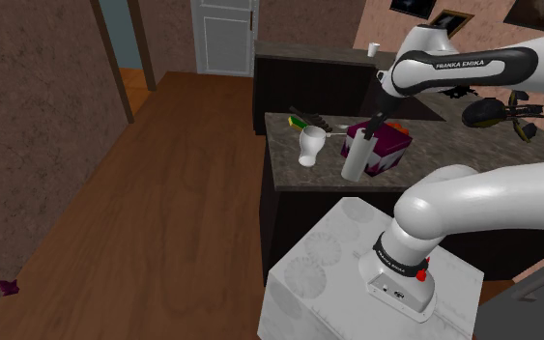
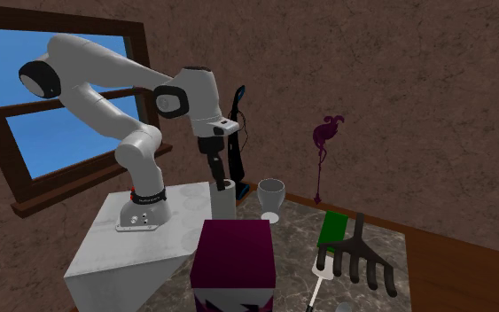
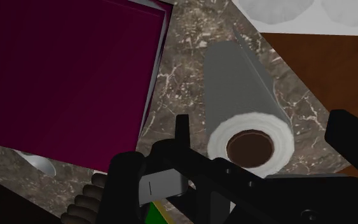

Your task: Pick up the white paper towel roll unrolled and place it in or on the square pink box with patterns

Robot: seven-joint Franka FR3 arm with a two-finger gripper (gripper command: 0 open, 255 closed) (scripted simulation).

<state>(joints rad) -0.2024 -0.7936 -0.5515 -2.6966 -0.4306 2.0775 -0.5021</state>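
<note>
The white paper towel roll (image 1: 354,160) stands upright on the dark stone counter (image 1: 303,170), its hollow brown core facing the hand. Close beside it sits the square box (image 1: 388,145), drawn magenta with a patterned white side. My gripper (image 1: 377,123) hangs just above the roll's top. In the wrist view the gripper (image 3: 268,132) is open, and the roll (image 3: 238,83) lies between the two black fingers (image 3: 182,130) without touching either. The box top (image 3: 63,76) is next to the roll. In the second exterior view the gripper (image 2: 225,170) points down at the roll (image 2: 223,202), behind the box (image 2: 234,257).
A white goblet (image 1: 309,147) stands near the roll, with a green and yellow item (image 1: 299,122) beyond it. The second exterior view has a black rake (image 2: 362,257), a green block (image 2: 331,228) and a white spatula (image 2: 318,282) on the counter. The stand (image 1: 328,266) adjoins the counter.
</note>
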